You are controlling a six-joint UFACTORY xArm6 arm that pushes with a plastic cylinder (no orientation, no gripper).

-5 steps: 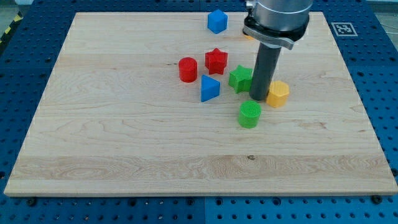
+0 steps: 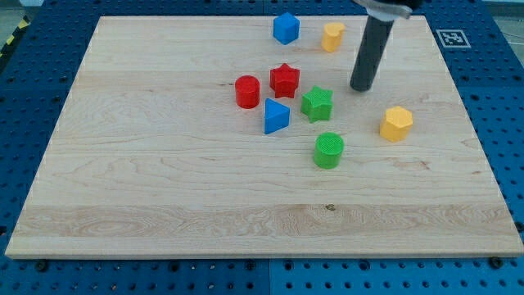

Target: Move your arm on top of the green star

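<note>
The green star [image 2: 316, 104] lies near the board's middle, between the red star [image 2: 285, 80] at its upper left and the green cylinder [image 2: 328, 151] below it. My tip [image 2: 360, 88] rests on the board to the right of the green star and a little above it, about a block's width clear of it. The rod rises from there toward the view's top edge.
A blue triangular block [image 2: 276, 116] sits just left of the green star, and a red cylinder [image 2: 247, 91] farther left. A yellow hexagonal block [image 2: 396, 123] lies at the right. A blue block [image 2: 286, 28] and a yellow block [image 2: 332, 37] sit near the top edge.
My tip has moved up and to the right, away from the green star. The yellow hexagonal block now lies farther right. The yellow block near the top edge has come into view.
</note>
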